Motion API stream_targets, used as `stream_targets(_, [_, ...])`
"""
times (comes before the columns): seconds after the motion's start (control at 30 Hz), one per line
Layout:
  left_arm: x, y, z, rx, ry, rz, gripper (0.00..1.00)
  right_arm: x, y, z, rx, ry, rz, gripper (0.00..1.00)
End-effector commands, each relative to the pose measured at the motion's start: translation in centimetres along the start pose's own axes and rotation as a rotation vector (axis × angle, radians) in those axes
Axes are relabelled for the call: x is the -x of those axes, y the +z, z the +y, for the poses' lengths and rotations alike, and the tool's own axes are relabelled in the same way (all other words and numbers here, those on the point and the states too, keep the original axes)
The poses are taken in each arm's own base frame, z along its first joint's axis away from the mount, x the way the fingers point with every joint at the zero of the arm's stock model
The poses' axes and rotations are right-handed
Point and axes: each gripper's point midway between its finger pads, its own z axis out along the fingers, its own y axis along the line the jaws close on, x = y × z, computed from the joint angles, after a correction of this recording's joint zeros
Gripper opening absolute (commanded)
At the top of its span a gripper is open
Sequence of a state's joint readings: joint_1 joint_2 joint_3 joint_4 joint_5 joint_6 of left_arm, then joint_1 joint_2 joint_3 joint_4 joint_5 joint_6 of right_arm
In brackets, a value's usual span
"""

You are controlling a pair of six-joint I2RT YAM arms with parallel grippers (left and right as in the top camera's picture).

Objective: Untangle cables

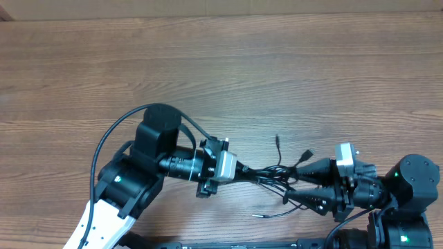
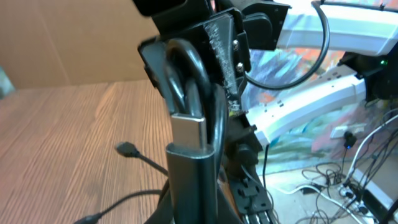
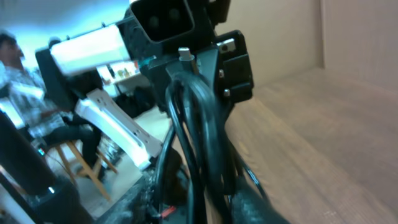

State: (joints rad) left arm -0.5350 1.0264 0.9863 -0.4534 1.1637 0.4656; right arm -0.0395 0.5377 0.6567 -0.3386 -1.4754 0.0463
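- The cables [image 1: 273, 177] were bunched in a knot right between the two grippers, over the counter [image 1: 221, 69]. A few loose ends [image 1: 277, 141] stuck out on either side of the clump.
- The left gripper [image 1: 241, 170] was clamped tight on the cables at its tips.
- The right gripper [image 1: 299, 181] had its jaws set fairly narrow around the other end of the bundle. Honestly, I couldn't tell if it had a real grip or was just straddling the strands.
- I'd call this the "get hold of both sides of the knot" step. Nothing looked untangled yet.
- My guess for the next move: the right side needs a firm pinch on the whole bundle. Then the left gripper opens and lets go, leaving the bundle in the right.
- Overhead gave the full layout of arms, knot and trailing ends, but not what sat inside either gripper.
- The left wrist view filled that in. A silver plug [image 2: 188, 127] and a cable loop poked out just past the shut fingers [image 2: 189, 186], and a small black plug [image 2: 127, 149] hung in the air off to the side.
- The right wrist view showed strands running on toward the left gripper, but it was too crowded with cables to read the jaw gap.
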Motion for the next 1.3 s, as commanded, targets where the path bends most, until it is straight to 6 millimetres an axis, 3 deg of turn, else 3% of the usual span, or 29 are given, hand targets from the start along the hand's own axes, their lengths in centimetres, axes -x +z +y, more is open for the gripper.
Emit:
stream_targets(0.0, [0.6,0.3,0.1,-0.05,-0.058,-0.03,0.04,0.5,0.0,0.8,0.021,-0.025,0.001,0.23])
stream_targets(0.1, [0.2,0.6,1.0,-0.039,-0.109,-0.025,0.04,0.5,0.0,0.8,0.021,-0.025,0.001,0.04])
stream_targets(0.13, [0.1,0.7,1.4,-0.019,-0.136,-0.018,0.07,0.5,0.0,0.8,0.021,-0.025,0.001,0.04])
stream_targets(0.2, [-0.3,0.7,2.5,0.041,-0.196,-0.001,0.26,0.5,0.0,0.8,0.021,-0.024,0.001,0.04])
stream_targets(0.27, [-0.3,0.6,3.3,0.089,-0.242,0.004,0.32,0.5,0.0,0.7,0.017,-0.024,0.0,0.04])
stream_targets(0.4, [0.3,0.2,3.4,0.113,-0.246,-0.008,0.96,0.5,0.0,0.4,0.0,-0.019,-0.002,0.04])
stream_targets(0.43, [0.5,0.1,3.3,0.116,-0.238,-0.012,1.0,0.5,0.0,0.1,-0.017,-0.012,-0.003,0.04])
stream_targets(0.77, [3.1,-1.5,1.1,0.145,-0.079,-0.053,1.0,0.0,-0.2,-2.3,-0.153,0.067,-0.009,0.04])
stream_targets(1.0, [3.6,-2.0,1.7,0.222,-0.046,-0.053,1.0,-0.2,-0.3,-2.4,-0.159,0.079,-0.008,0.04])
stream_targets(1.27, [4.2,-2.5,3.7,0.329,0.0,-0.06,1.0,-0.7,-0.3,-2.4,-0.16,0.07,0.005,0.04])
